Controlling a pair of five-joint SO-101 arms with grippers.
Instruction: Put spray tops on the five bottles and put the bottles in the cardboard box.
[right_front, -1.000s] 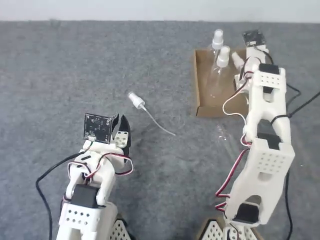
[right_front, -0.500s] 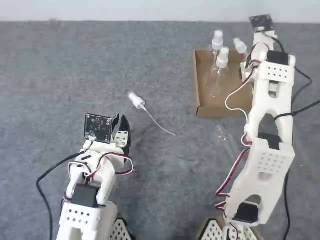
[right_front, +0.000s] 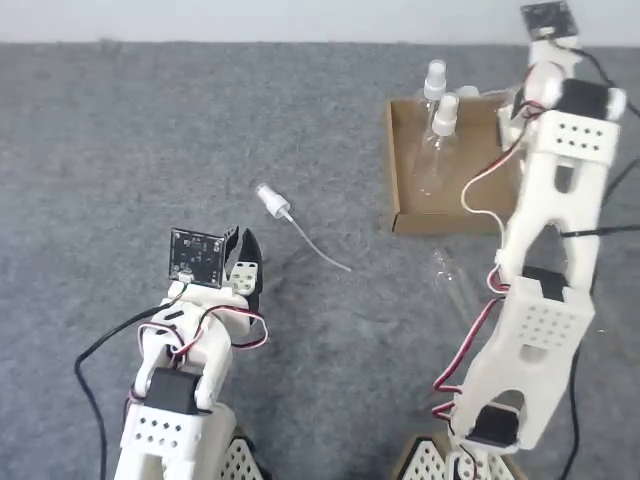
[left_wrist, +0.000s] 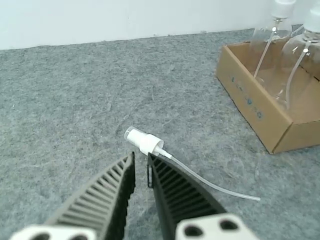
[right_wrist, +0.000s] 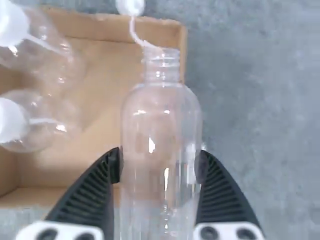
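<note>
Right wrist view first: what does the right tool (right_wrist: 157, 156) have?

It is clamped on a clear bottle (right_wrist: 160, 115), one jaw on each side of the body. The neck is open. A spray top (right_wrist: 129, 6) sits just past the mouth, not seated, and its thin tube runs down into the neck.

Where is that bottle relative to the cardboard box (right_wrist: 177, 37)?

It is over the box, close to one side wall. The two capped bottles (right_wrist: 30, 47) stand beside it inside the box.

And the left tool (left_wrist: 141, 159)?

Its jaws are nearly together with only a narrow slit between them, and it holds nothing. A loose spray top (left_wrist: 144, 141) lies on the grey worktop (left_wrist: 75, 90) just beyond its tips. The tube of that top trails off to the right.

What differs from a second ago?

From the high view, the right arm (right_front: 560, 170) has stretched farther away across the box. Its wrist camera (right_front: 548, 18) is now farther beyond the box's far wall than it was earlier. The left arm (right_front: 190, 350), the loose spray top and the two capped bottles have not moved.
</note>
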